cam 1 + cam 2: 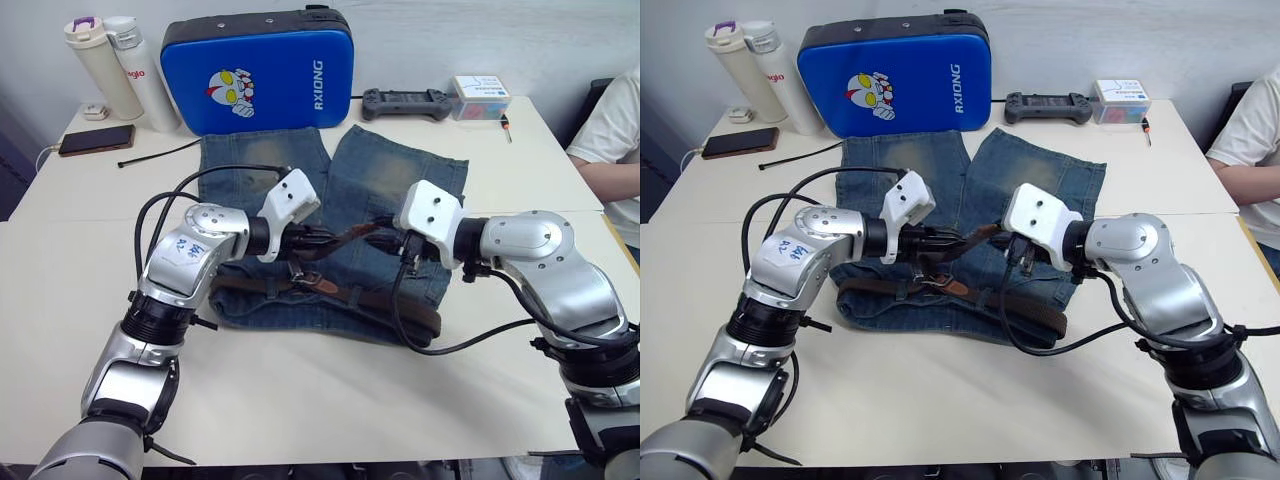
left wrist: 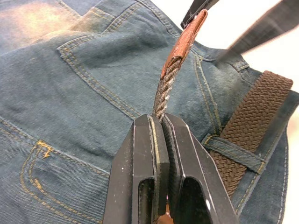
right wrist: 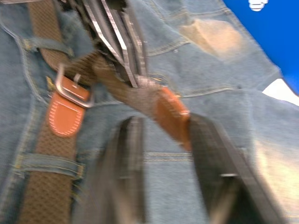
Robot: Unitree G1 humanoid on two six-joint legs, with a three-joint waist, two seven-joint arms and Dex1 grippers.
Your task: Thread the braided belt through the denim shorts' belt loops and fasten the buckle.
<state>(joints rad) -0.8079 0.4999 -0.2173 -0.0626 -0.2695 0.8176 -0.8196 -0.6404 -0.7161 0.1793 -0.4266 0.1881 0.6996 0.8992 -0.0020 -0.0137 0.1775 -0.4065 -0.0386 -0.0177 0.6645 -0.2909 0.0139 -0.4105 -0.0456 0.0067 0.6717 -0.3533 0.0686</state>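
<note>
At the frame's centre, your left gripper (image 2: 161, 123) is clamped on the braided belt (image 1: 330, 240), lifting its tan tip above the denim shorts (image 1: 390, 180). Your right gripper (image 3: 161, 140) hangs spread beside that tip. The buckle (image 3: 72, 91) lies on the waistband; belt loops cross the strap.

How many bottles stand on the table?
2. Both stand at the far left corner, side by side: a cream bottle with a purple lid loop, and a white bottle just right of it, beside the blue case.
</note>
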